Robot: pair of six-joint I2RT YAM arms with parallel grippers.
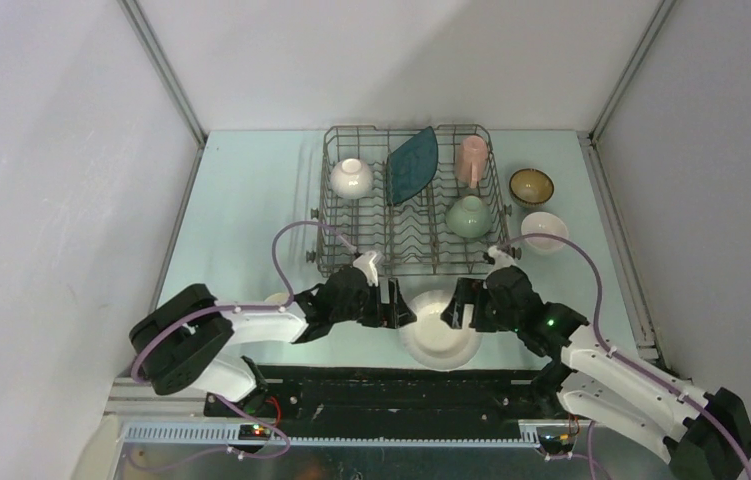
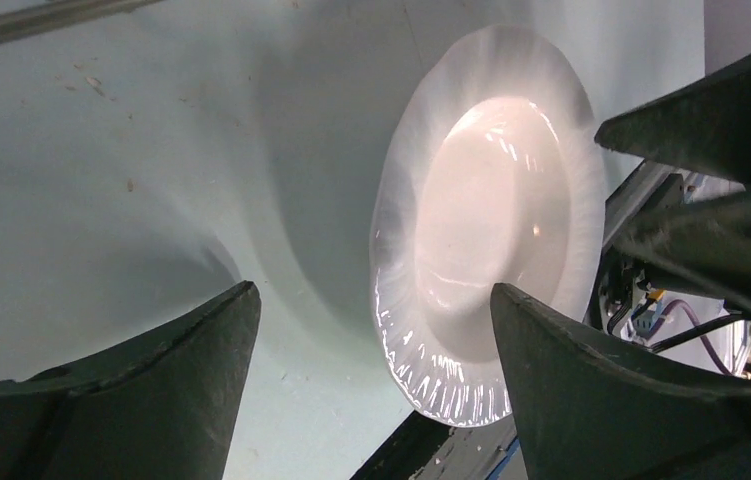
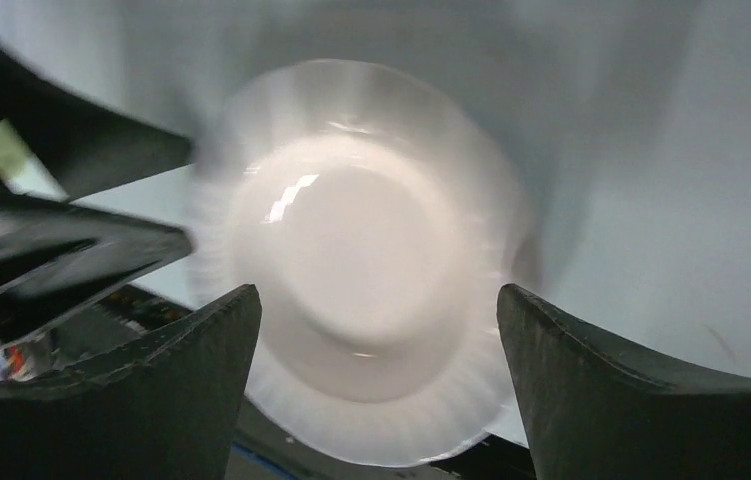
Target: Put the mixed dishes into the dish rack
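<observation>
The white round plate lies flat on the table near the front edge, its near rim over the edge. It also shows in the left wrist view and the right wrist view. My left gripper is open and empty just left of the plate. My right gripper is open and empty over its right side. The dish rack holds a white bowl, the dark teal plate, the pink mug and the pale green bowl.
A brown bowl and a white bowl stand on the table right of the rack. A pale object is partly hidden behind my left arm. Grey walls close in the table on both sides.
</observation>
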